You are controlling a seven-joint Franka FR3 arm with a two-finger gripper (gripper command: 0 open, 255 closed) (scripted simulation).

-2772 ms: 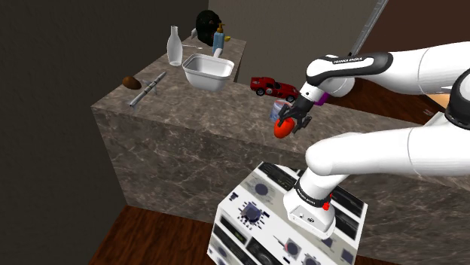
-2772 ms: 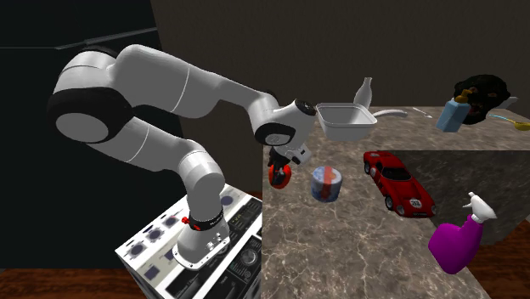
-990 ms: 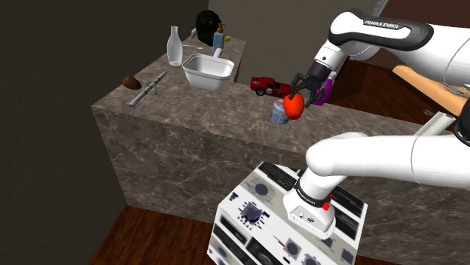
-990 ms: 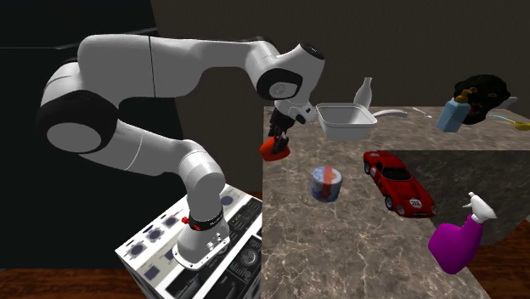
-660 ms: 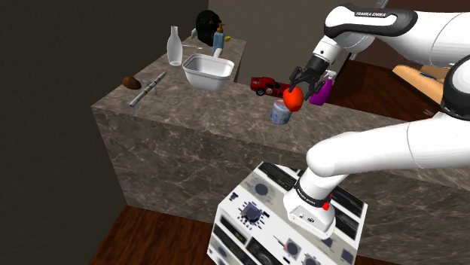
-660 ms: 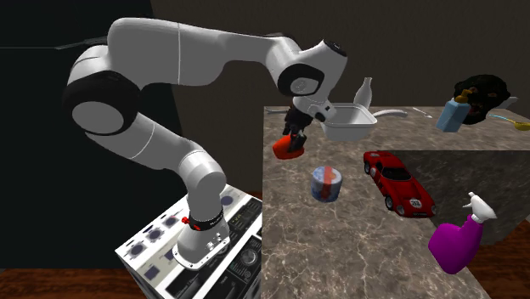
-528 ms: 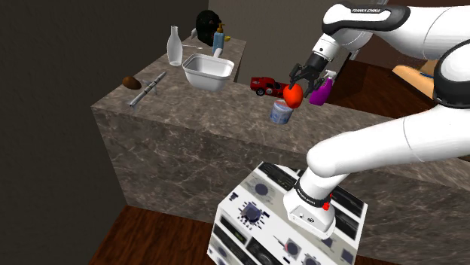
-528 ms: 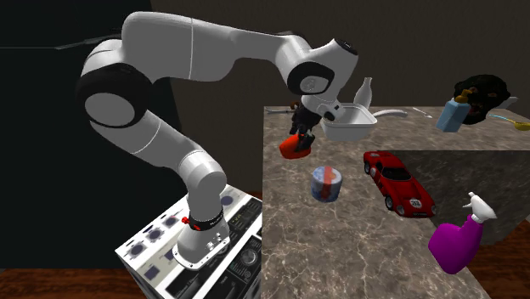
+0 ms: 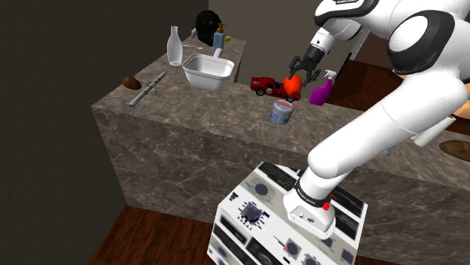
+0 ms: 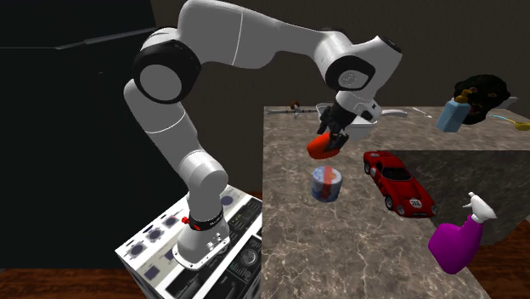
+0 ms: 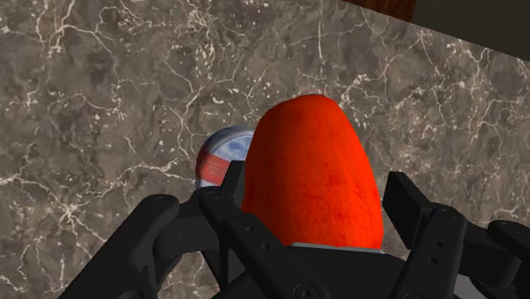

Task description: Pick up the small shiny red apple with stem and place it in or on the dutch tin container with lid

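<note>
Shoulder view: black gripper (image 9: 298,74) clamped on red apple (image 9: 292,86), held in air above blue-and-red tin (image 9: 282,112) on marble counter (image 9: 203,105). Wrist view: tin lid peeks from behind apple. Red toy car (image 9: 265,85), purple spray bottle (image 9: 320,92) nearby.

Veined brown stone counter (image 9: 203,105) bearing blue-and-red tin (image 9: 282,112), red toy car (image 9: 263,84), purple spray bottle (image 9: 319,92) (upright), white tub (image 9: 207,69)

One red apple (image 9: 292,84), one round tin (image 9: 282,112), one red toy car (image 9: 265,85), one white basin (image 9: 197,75), one grey tool (image 9: 148,88), one brown lump (image 9: 131,81), one black rounded thing (image 9: 206,21). Three bottles: one clear bottle (image 9: 175,47), one blue pump bottle (image 9: 218,39), one purple spray bottle (image 9: 319,93). One desk (image 9: 211,113).
</note>
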